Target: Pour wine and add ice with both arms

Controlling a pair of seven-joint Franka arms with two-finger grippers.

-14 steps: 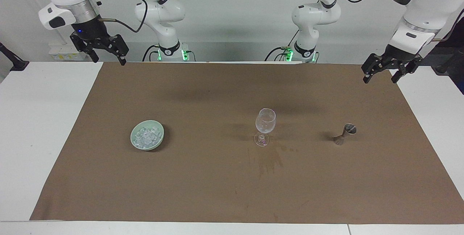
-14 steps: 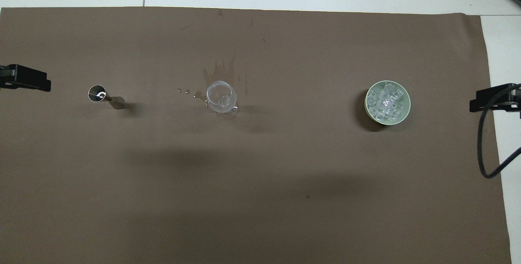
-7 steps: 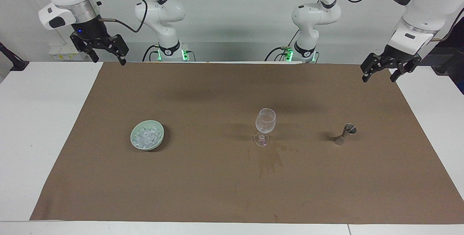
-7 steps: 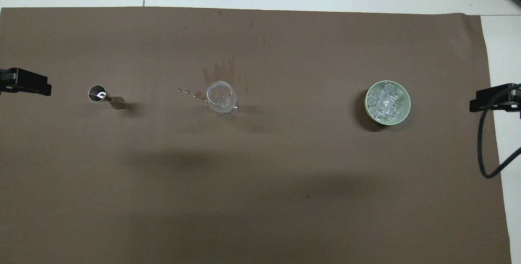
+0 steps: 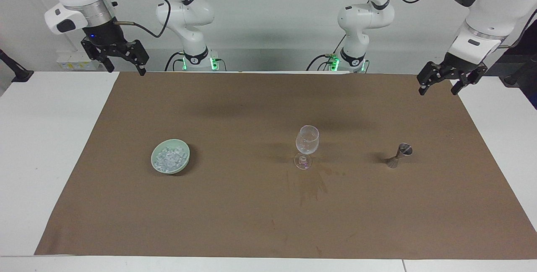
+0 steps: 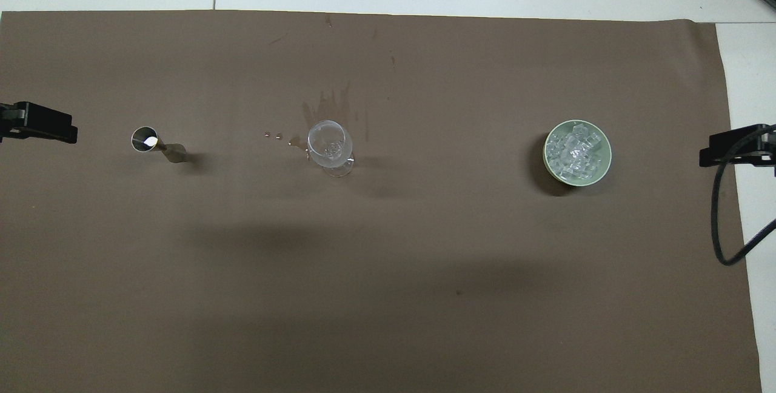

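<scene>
Starting at the right arm's end of the brown mat (image 5: 268, 221): the right tool (image 5: 122, 63) hangs open and empty, high over the mat's edge, waiting. The ice (image 5: 169, 159) sits heaped in the green bowl (image 5: 185, 164), well apart from the wine glass (image 5: 307, 146), the centrepiece both arms can reach. The jigger (image 5: 400, 155) stands toward the left arm's end from the glass, under the open, empty left tool (image 5: 439, 83).

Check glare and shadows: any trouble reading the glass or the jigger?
Overhead view: bright glint inside the small steel jigger; the clear stemmed wine glass is faint on the brown paper mat. Facing view: soft shadows beside both, none covering them.
</scene>
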